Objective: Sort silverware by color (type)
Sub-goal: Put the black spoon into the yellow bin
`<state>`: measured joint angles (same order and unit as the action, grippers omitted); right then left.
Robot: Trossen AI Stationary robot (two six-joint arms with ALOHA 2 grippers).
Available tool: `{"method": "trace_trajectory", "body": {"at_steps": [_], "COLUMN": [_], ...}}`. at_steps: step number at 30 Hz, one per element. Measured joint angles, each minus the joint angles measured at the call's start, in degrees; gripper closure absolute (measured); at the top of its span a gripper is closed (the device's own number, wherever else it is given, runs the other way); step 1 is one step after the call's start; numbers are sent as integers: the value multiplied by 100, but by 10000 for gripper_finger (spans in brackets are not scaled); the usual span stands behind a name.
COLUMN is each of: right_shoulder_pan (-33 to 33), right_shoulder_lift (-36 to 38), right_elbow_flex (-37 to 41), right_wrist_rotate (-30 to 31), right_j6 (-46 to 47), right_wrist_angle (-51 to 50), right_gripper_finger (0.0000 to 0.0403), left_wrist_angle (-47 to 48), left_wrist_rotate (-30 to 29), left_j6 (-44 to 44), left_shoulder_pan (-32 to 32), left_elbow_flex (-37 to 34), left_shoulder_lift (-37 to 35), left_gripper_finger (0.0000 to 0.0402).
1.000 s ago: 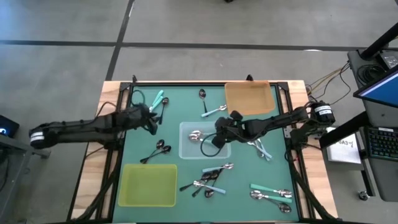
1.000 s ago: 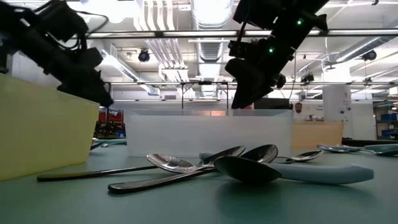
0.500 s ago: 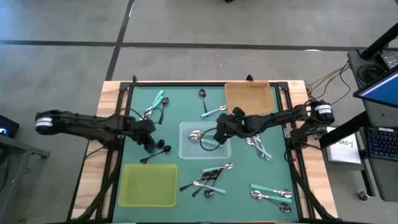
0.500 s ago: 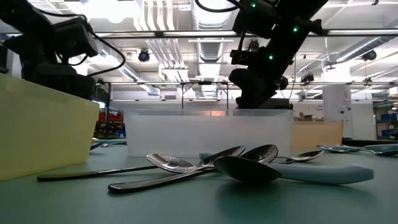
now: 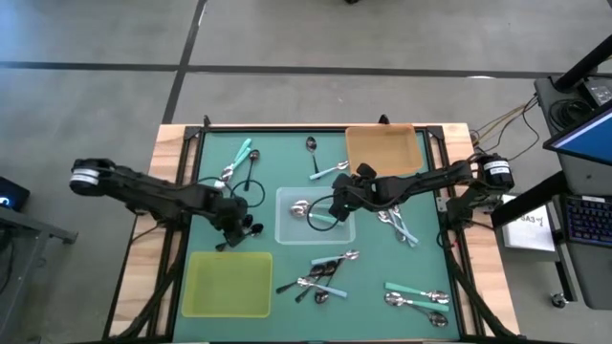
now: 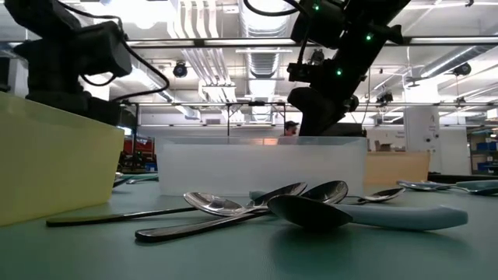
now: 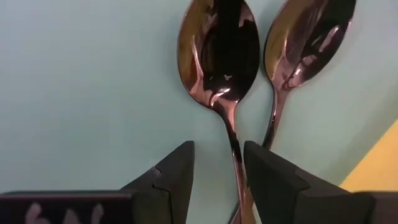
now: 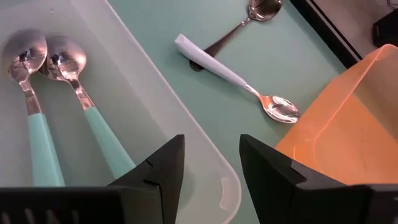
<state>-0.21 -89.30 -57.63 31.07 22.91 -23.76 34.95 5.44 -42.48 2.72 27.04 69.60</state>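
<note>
Two dark spoons (image 7: pixel 219 53) lie side by side on the green mat near the yellow tray (image 5: pixel 229 284), under the open, empty left gripper (image 7: pixel 217 171). Closing here risks catching both crossed handles at once. Farther off, the right gripper (image 8: pixel 210 163) hangs open and empty over the clear tray (image 8: pixel 180 134) holding two teal-handled spoons (image 8: pixel 93 118).

Green table (image 5: pixel 277 172), three trays (yellow-green (image 5: pixel 229 284), clear (image 5: pixel 287 226), orange (image 5: pixel 384 150)), scattered spoons (image 5: pixel 323 274)

From my station the left wrist view cuts both dark spoons (image 7: pixel 219 50) off at their handles, the nearer one running out of sight between the fingers (image 7: pixel 273 180). In the low view the clear tray (image 6: pixel 261 163) hides whatever lies at twelve o'clock beyond it — including the right gripper's tips. The pile at five o'clock (image 5: pixel 320 277) is too small for me to count.
</note>
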Motion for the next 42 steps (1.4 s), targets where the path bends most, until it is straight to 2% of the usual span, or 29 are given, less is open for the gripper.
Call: {"method": "trace_trajectory", "body": {"at_steps": [4,10,16,19,23,28,36,42], "right_shoulder_pan": [0,4,4,4,4,4,-2,-9], "right_shoulder_lift": [0,0,0,0,0,0,0,0], "right_elbow_flex": [0,0,0,0,0,0,0,0], "right_wrist_rotate": [0,2,4,4,6,6,7,11], "right_j6": [-33,-102,-102,-102,-96,-91,-89,-89], "right_wrist_angle": [-4,-1,-3,-1,-1,1,10,21], "right_gripper_finger": [257,257,257,257,257,257,257,257], "left_wrist_angle": [131,674,572,544,521,626,609,619], "left_wrist_rotate": [-129,-969,-1114,-1180,-1253,-1704,-1555,-533], "left_j6": [65,127,210,156,137,198,870,953], "left_shoulder_pan": [3,2,7,3,-6,-24,175,941], "left_elbow_flex": [160,545,578,574,529,786,1805,2522], "left_shoulder_lift": [414,943,1143,1106,851,386,35,365], "left_gripper_finger": [274,285,355,393,397,399,400,401]}}
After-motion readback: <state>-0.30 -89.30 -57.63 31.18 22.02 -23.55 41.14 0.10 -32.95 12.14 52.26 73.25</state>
